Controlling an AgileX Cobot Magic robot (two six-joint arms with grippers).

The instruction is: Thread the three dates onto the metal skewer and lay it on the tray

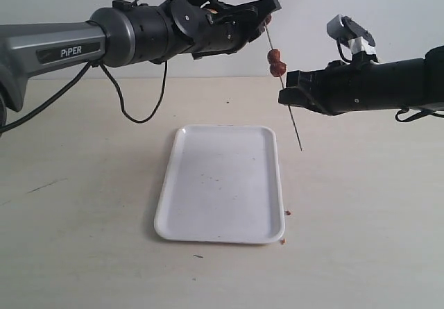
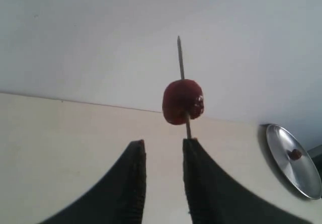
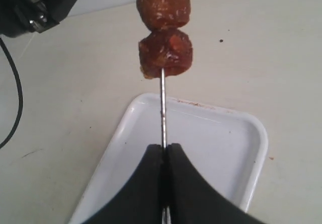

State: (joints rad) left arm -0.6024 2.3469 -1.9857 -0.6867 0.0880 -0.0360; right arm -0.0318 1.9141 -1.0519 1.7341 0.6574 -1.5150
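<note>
Pinching the thin grey metal skewer [image 3: 162, 108] tight, the right gripper [image 3: 163, 147] holds it slanted at centre right of the exterior view, above the upper right corner of the flat white rectangular tray [image 1: 208, 184]. Three wrinkled red-brown dates [image 3: 166, 53] sit threaded above the fingers. At upper centre, the left gripper [image 2: 163, 142] is partly closed, at the skewer's top end.
</note>
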